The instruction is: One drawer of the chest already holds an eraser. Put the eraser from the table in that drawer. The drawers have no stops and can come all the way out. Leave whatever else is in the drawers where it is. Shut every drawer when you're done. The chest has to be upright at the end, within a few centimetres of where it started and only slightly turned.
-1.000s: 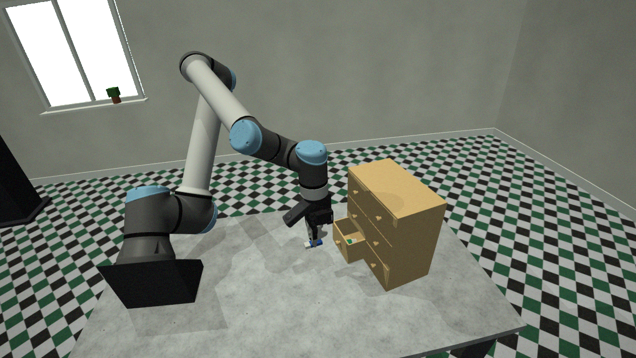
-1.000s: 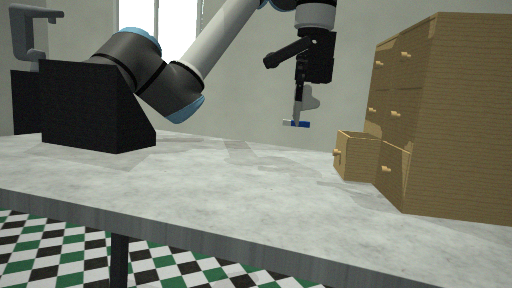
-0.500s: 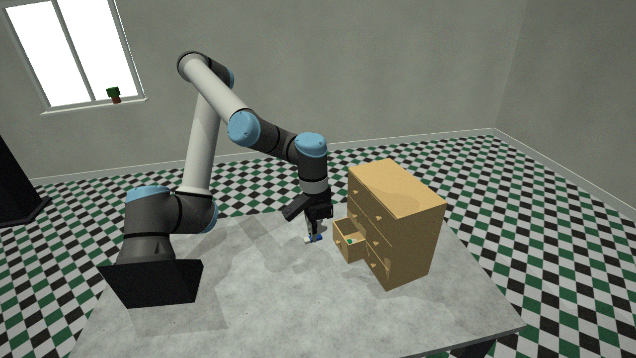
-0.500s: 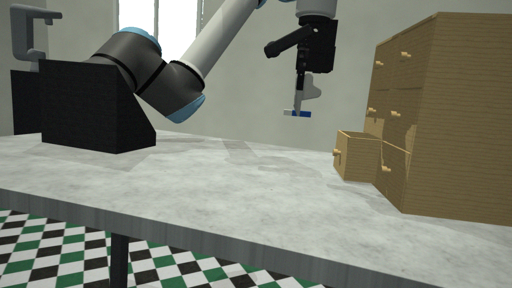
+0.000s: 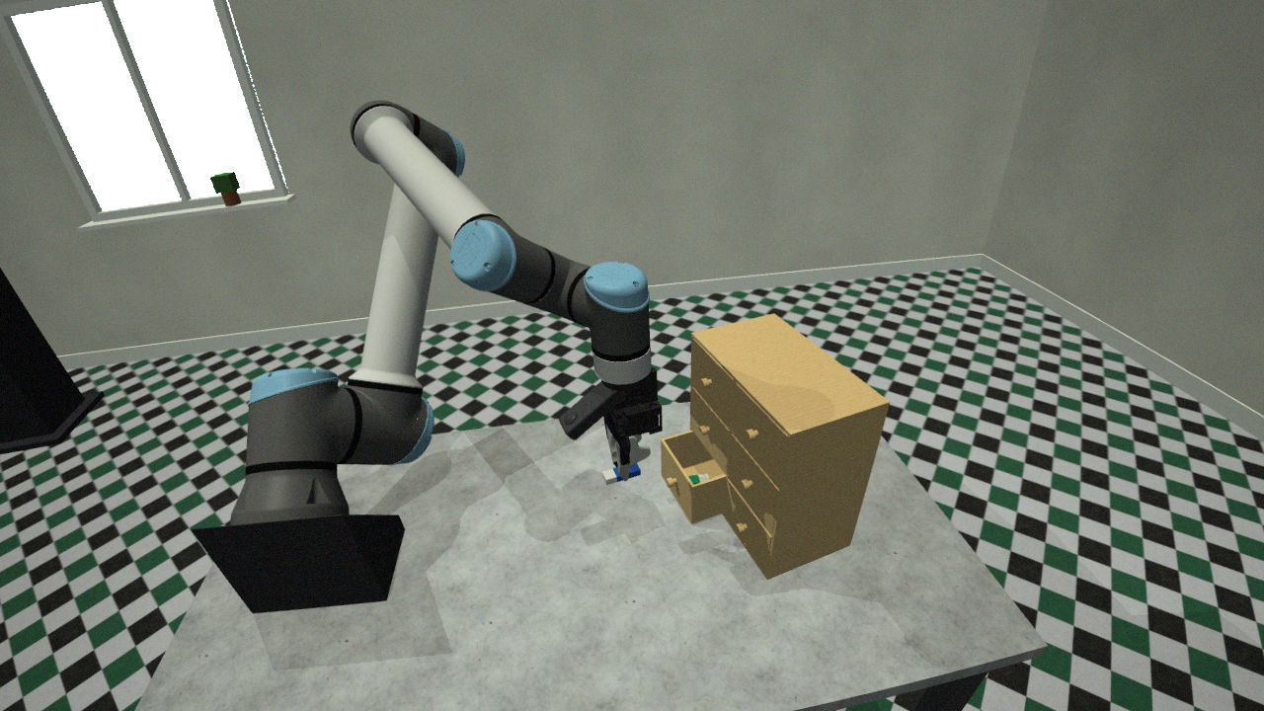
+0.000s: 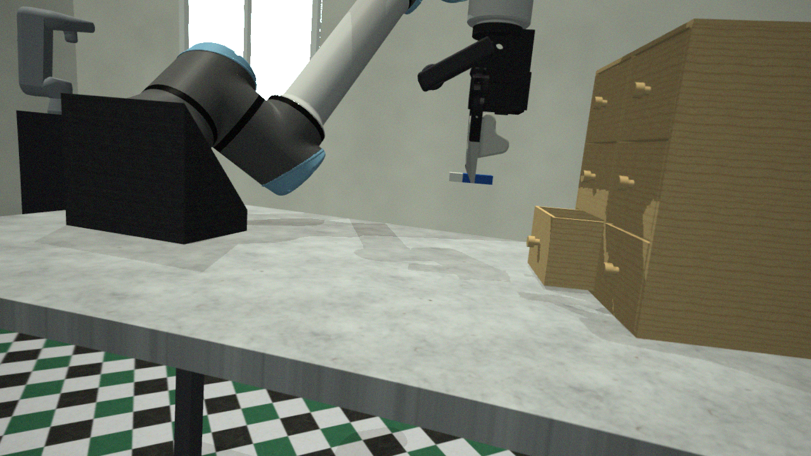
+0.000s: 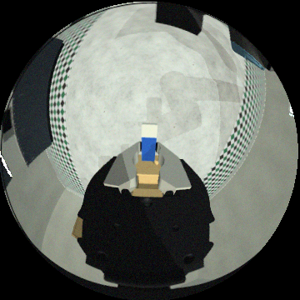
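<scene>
Above the table (image 5: 530, 609) (image 6: 317, 306) (image 7: 121, 67): blue-and-white eraser (image 5: 630, 472) (image 6: 483, 179) (image 7: 148, 147) grasped in gripper (image 5: 623, 474) (image 6: 471, 178) (image 7: 148, 142).
Eraser roughly level, white end protruding from the fingers, near the open bottom drawer (image 5: 704, 505) (image 6: 573, 249). Green-and-white object (image 5: 698, 478) visible inside that drawer. Chest (image 5: 826, 477) (image 6: 731, 187) upright; its other visible drawers look shut.

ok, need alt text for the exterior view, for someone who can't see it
Claw shut on a blue-and-white eraser, held above the table, left of a wooden chest in the picture. One bottom drawer is pulled out; its contents can't be seen from this angle.
</scene>
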